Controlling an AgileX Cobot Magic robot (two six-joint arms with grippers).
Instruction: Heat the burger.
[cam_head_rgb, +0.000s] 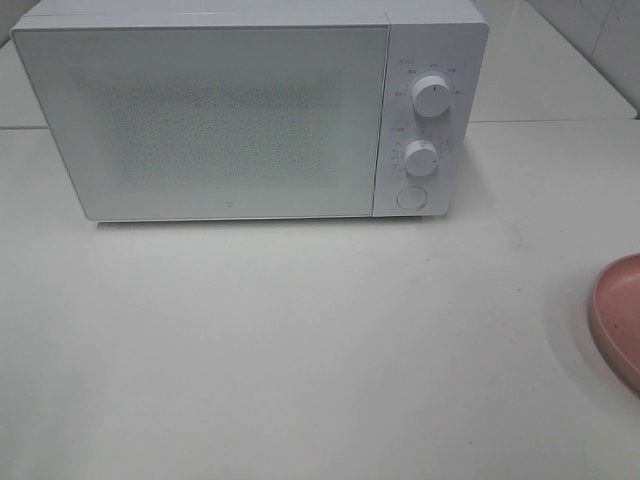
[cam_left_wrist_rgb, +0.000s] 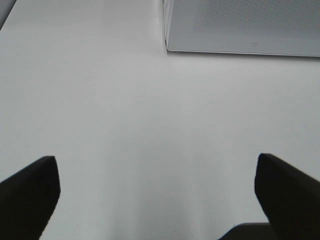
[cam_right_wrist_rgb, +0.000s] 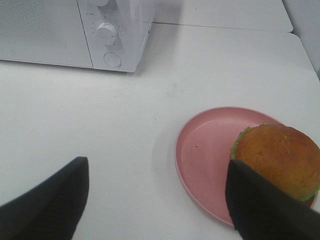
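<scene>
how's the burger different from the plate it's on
The burger is a tall brown dome with green lettuce at its edge; the plate is flat, shallow and plain pink. The burger is narrower and sits toward one side of the plate, leaving much of the plate bare. In the high view only the plate's edge shows, the burger not at all. Both are round.

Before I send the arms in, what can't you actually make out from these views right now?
- Burger: out of the high view; in the right wrist view a dark finger covers its near side.
- Pink plate: cut by the high view's right edge.
- Microwave interior: hidden behind the frosted, shut door.
- Dial markings: too small to read.
- Both arms: outside the high view.
</scene>
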